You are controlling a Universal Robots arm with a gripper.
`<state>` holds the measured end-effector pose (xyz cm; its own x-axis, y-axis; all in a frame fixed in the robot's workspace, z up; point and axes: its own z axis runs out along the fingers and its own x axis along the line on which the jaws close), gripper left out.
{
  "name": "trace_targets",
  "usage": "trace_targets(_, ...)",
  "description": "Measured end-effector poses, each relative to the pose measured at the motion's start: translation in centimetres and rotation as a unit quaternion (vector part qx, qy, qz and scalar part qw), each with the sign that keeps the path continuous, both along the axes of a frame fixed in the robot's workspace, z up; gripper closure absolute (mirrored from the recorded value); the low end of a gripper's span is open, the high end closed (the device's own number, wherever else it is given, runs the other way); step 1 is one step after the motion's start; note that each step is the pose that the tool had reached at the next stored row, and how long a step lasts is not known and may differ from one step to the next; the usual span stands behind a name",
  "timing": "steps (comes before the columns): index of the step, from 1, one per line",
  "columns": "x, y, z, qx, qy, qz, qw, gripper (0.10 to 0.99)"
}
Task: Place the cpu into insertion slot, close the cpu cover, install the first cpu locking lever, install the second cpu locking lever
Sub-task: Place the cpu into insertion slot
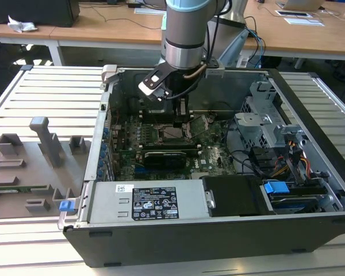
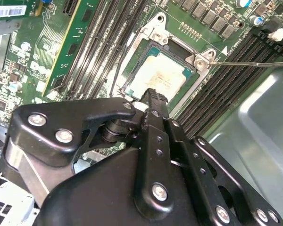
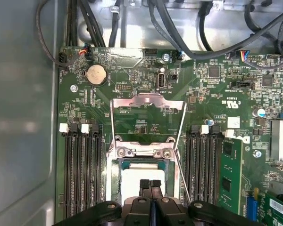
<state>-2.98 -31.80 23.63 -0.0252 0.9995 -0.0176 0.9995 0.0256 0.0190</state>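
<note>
Sitting on the slatted table (image 1: 40, 86) by its edge at the exterior view's left, a grey tray (image 1: 23, 172) of moulded holders is cut off by the frame. Just beside it stands the open computer case (image 1: 218, 241), whose front wall and power supply (image 1: 149, 204) hide the nearest strip of the circuit board (image 1: 218, 155). Over the middle of that board the arm hangs straight down, the gripper (image 1: 183, 122) in view below it. In the first wrist view the gripper (image 3: 151, 184) is clenched, tips pressed together with nothing between them. They mask part of one edge of the cpu (image 3: 131, 182), which lies flat in its socket (image 3: 141, 151); whether they touch it cannot be told. In the second wrist view the gripper (image 2: 155, 96) hides one corner of the cpu (image 2: 158, 77). The cpu cover (image 3: 148, 100) is swung open from the socket edge away from the fingertips, with bare board showing through its window. Memory slots (image 3: 80, 169) crowd the socket on both sides, and a thin metal lever (image 2: 250, 63) juts from the socket's corner across them. By the case's wall at the exterior view's right, the drive cage (image 1: 264, 123) stands well apart from the arm.
</note>
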Motion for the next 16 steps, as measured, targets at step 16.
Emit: trace_targets(16, 0.0, 0.0, 4.16, -0.0001, 0.0, 0.0, 1.0, 0.976)
